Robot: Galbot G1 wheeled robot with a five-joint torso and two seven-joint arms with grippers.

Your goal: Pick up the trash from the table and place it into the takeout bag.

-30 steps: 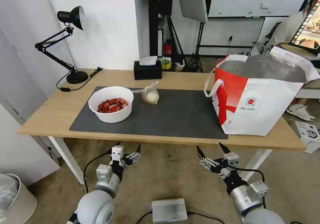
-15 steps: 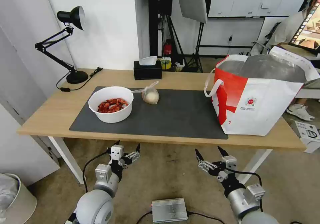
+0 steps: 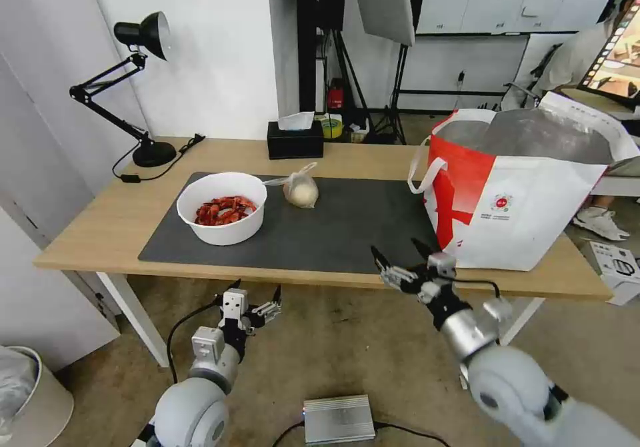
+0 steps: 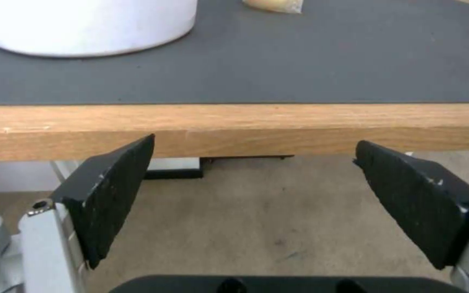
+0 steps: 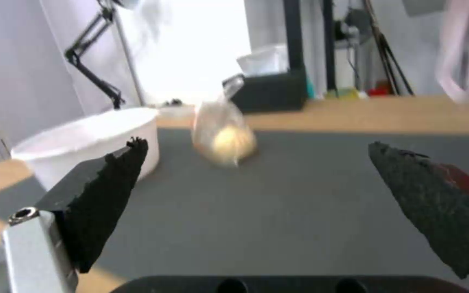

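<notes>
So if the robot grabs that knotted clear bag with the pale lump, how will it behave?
The knotted clear bag looks thin and crinkled, so it will probably be floppy and sag. Its rounded pale lump may swing below the knot, or roll on the dark mat if pushed.

tabletop (image 3: 373,157): light wood, white legs
on it: dark grey mat (image 3: 347,230), takeout bag (image 3: 527,194), black tissue box (image 3: 295,142), desk lamp (image 3: 137,87)
</notes>
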